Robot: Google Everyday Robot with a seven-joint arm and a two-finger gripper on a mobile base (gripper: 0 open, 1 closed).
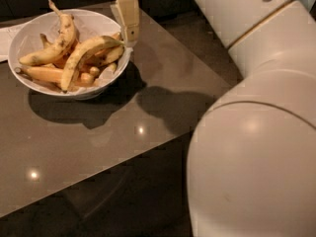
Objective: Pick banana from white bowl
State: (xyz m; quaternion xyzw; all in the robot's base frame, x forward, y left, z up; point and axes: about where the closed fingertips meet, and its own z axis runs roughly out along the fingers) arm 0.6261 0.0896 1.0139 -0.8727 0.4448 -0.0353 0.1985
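Note:
The white bowl [29,31] stands at the far left of the dark table and holds several bananas. The banana [83,54], long, arched and pale yellow with brownish streaks, lies on top of the pile; its dark tip points toward the bowl's right rim. A brown-speckled banana with a long thin stem [55,46] lies behind it, and shorter orange-toned bananas [47,74] lie below. My gripper [129,36] hangs point-down just above the bowl's right rim, right beside the banana's upper tip. I cannot tell whether it touches it.
My arm's large white shell [256,132] fills the right side of the view. The grey table [123,132] has its front corner near the middle right. A white sheet [4,38] lies at the left edge behind the bowl. Dark floor lies beyond the table.

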